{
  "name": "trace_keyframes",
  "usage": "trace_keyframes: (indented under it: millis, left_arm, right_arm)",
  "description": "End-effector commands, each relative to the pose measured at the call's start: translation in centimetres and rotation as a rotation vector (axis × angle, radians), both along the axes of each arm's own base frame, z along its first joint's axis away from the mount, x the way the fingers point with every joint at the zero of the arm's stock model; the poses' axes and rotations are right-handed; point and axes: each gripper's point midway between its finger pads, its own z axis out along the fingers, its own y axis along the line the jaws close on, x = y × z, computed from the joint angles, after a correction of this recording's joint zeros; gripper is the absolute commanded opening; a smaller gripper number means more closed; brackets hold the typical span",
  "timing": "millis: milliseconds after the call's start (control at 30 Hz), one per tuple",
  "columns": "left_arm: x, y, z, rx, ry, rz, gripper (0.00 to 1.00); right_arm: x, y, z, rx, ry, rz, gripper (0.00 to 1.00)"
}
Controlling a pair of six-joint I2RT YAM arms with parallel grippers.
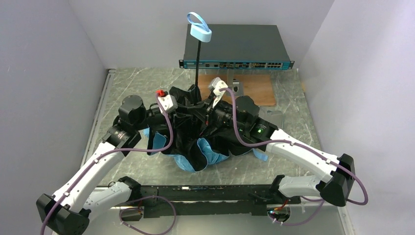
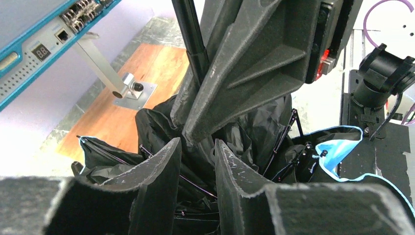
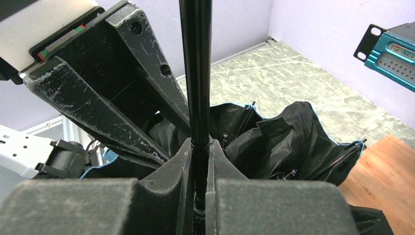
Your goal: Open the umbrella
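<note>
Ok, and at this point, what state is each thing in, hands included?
umbrella: not open, canopy slack and crumpled on the table.
shaft: extended, upright, handle on top.
right hand: shut on the shaft.
left hand: jaws partly closed low in the canopy folds, grip unclear.

The marbled grey-green table [image 1: 129, 85] carries a wooden board [image 1: 257, 90] near its back edge. Just in front and left of the board, the umbrella [image 1: 188, 144] heaps its crumpled canopy (black, blue-edged) on the surface. On the board stands a metal foot [image 1: 238, 87], apparently propping the network switch [image 1: 235, 44] behind it.
</note>
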Motion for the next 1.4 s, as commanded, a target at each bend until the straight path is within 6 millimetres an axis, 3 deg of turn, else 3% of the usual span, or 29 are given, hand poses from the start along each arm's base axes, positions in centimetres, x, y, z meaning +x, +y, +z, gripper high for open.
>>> trace_keyframes:
  millis: [0,200,467,833,933,1000,1167,1367]
  left_arm:
    - [-1.4,0.2,-0.4,-0.006,0.017,-0.01,0.36]
    - [-2.5,2.2,1.0,-0.021,0.012,-0.019,0.35]
    - [-1.7,0.4,3.2,-0.097,-0.014,0.004,0.33]
    - [0.8,-0.5,2.9,-0.106,0.032,0.087,0.31]
    - [1.8,-0.5,1.5,-0.072,0.069,0.138,0.32]
    - [2.3,0.1,-0.6,-0.025,0.123,0.189,0.31]
    - [2.0,1.4,-5.8,0.086,0.173,0.228,0.32]
    - [1.6,2.9,-10.2,0.198,0.221,0.249,0.28]
  right_arm:
    - [-0.6,-0.3,7.5,0.182,-0.132,0.002,0.0]
    - [-0.5,-0.9,6.7,0.155,-0.137,-0.004,0.0]
    - [-0.4,0.3,6.8,0.188,-0.08,0.025,0.0]
    - [-0.8,0.5,7.6,0.233,-0.023,0.041,0.0]
    - [-0.7,0.5,8.2,0.248,-0.014,0.04,0.0]
    - [-0.7,0.4,8.8,0.255,-0.017,0.038,0.0]
    - [-1.0,-0.1,10.1,0.272,-0.029,0.033,0.0]
    - [-1.5,-0.5,11.5,0.288,-0.07,0.045,0.0]
